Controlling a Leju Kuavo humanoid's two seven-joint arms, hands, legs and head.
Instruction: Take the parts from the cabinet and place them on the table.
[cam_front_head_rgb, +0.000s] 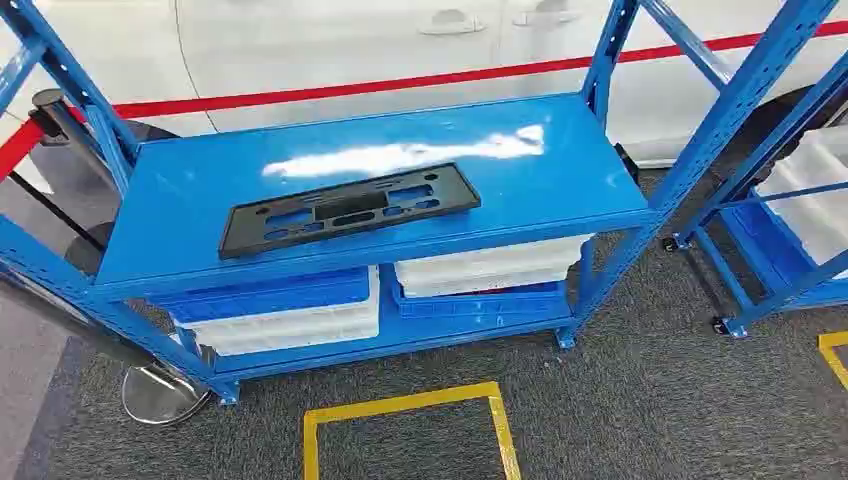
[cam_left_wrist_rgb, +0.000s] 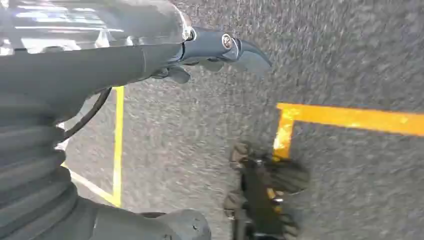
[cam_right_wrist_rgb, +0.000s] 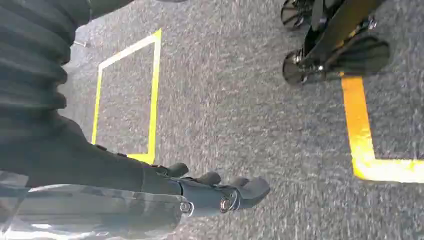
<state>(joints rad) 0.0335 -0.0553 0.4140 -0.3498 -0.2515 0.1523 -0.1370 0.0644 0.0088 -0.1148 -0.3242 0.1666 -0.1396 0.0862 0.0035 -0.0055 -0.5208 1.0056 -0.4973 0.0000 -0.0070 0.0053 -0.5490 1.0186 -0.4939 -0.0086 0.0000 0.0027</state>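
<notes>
No readable text, labels, brands or numbers on any surface. Only markings: yellow floor outline (cam_front_head_rgb: 408, 425) on carpet in front of blue rack (cam_front_head_rgb: 380, 170), carrying no letters or digits.

Bright, even overhead light left a white glare streak on the blue shelf (cam_front_head_rgb: 400, 155). Head view was sharp; both wrist views showed soft motion blur across the carpet (cam_left_wrist_rgb: 200, 140).

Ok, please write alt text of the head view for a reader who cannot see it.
A flat black plastic part lies on the top shelf of a blue metal rack. Below it sit blue and white bins, and yellow floor tape marks grey carpet in front.
</notes>
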